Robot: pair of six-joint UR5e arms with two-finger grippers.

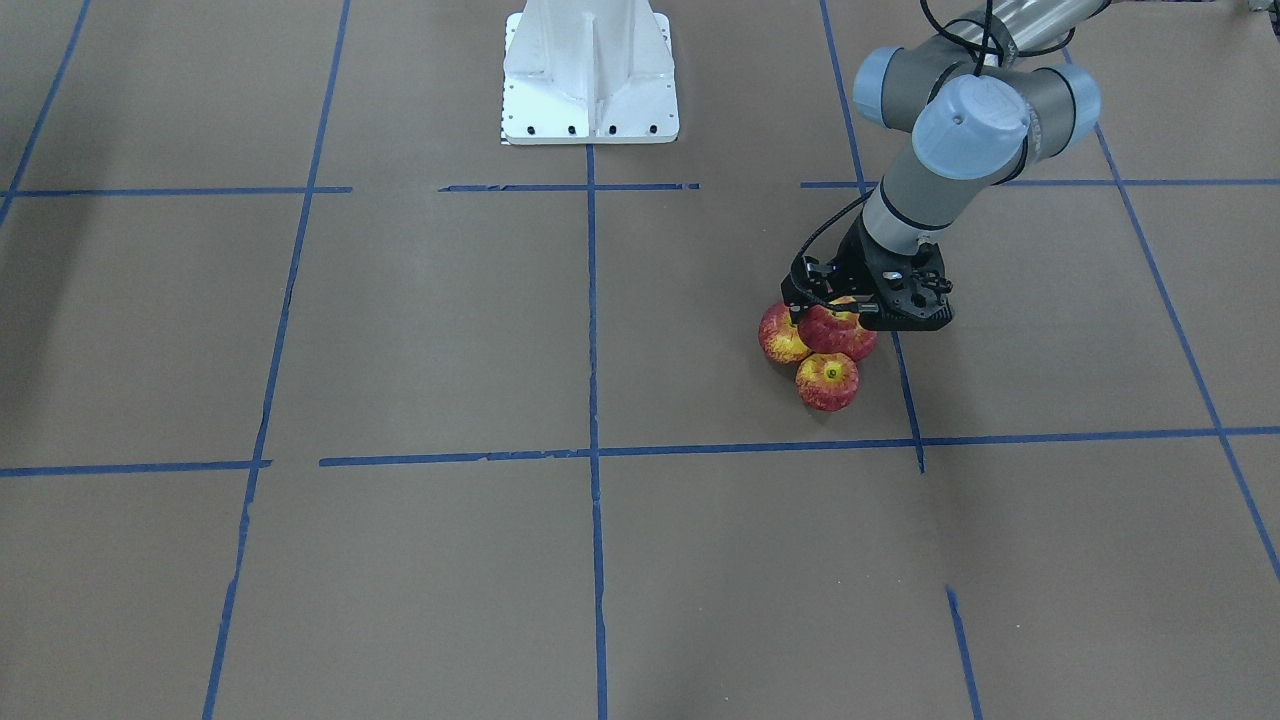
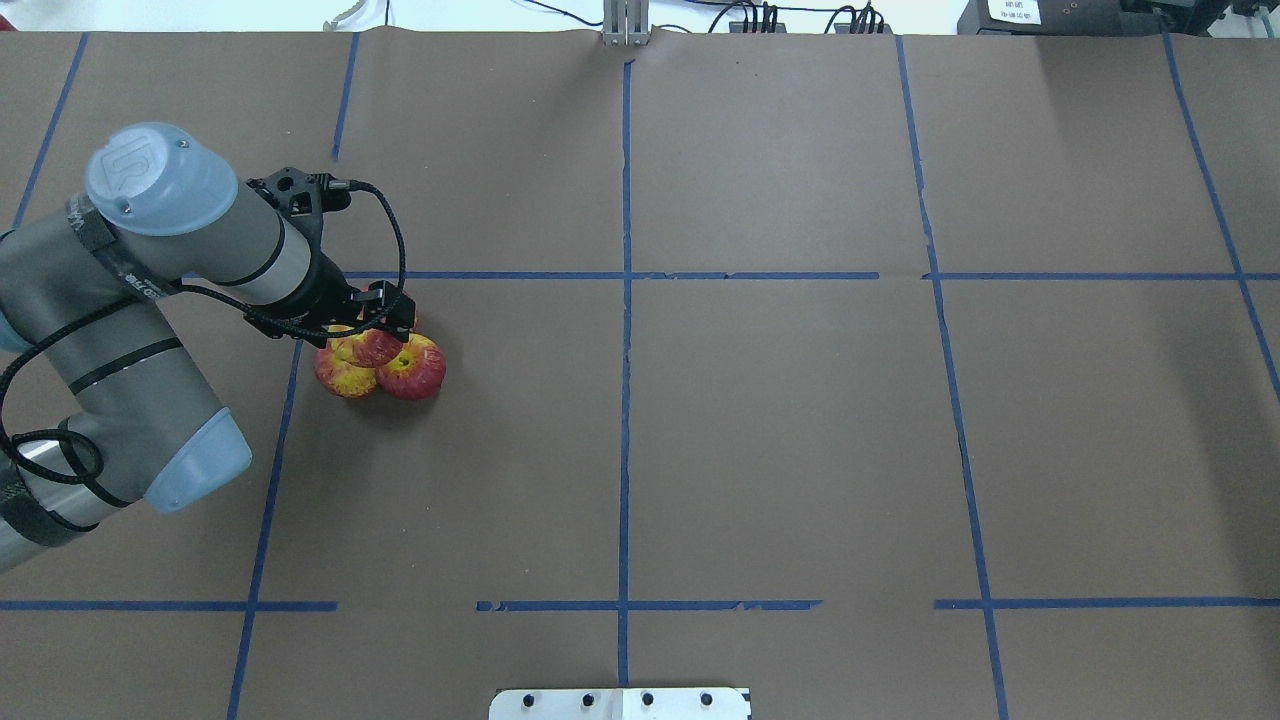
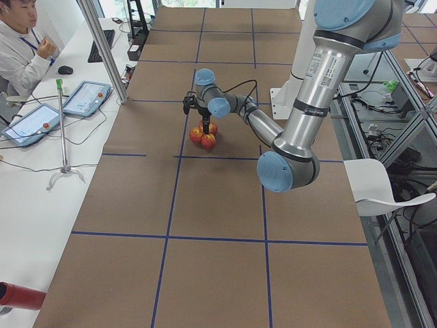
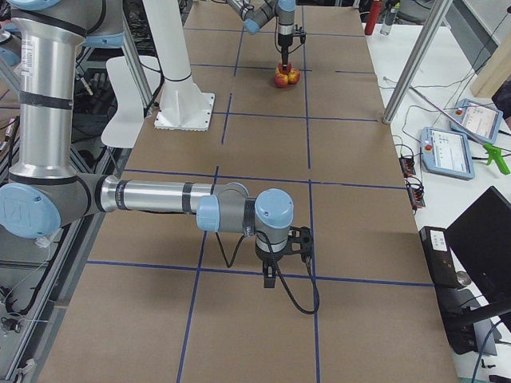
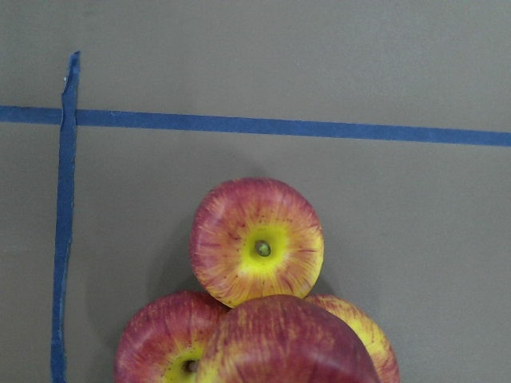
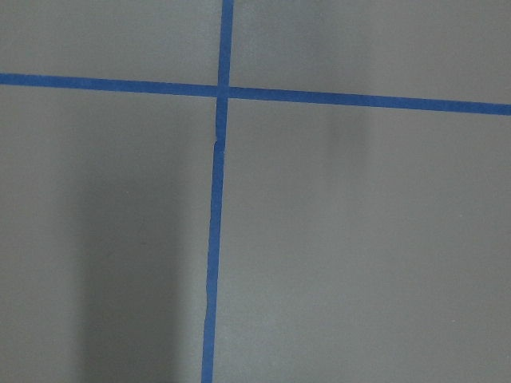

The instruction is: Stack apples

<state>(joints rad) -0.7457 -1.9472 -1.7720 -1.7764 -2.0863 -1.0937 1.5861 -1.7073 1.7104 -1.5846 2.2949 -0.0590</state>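
1. Nearest our left wrist camera, at the bottom edge of its frame, sits the top apple (image 5: 287, 345). It is a darker, more even red than the others and rests on three streaked apples (image 5: 257, 242) that touch one another in a tight triangle.
2. In the overhead view the pile lies left of centre on the brown desk (image 2: 760, 450), just beside a line of blue tape (image 2: 268, 470). In the front-facing view it shows right of centre.
3. Our left gripper (image 1: 840, 312) stands upright over the pile, with its jaws on either side of the top apple. We cannot tell whether they are clamping it or have already let go.
4. Our right gripper (image 4: 274, 271) hangs over bare desk in the lower middle of the right side view, well apart from the pile. Only that view shows it, so we cannot tell whether it is open or closed.
5. We judge the apples to be light, firm and smooth-skinned, so they could roll and slip easily. The best hold looks to be across the widest girth, stem axis upright, with moderate pressure.
6. With four apples piled, the stack looks essentially built. Backing away seems to be the delicate part. We would make sure the jaws are open and lift straight up, since a sideways nudge could spread the base.
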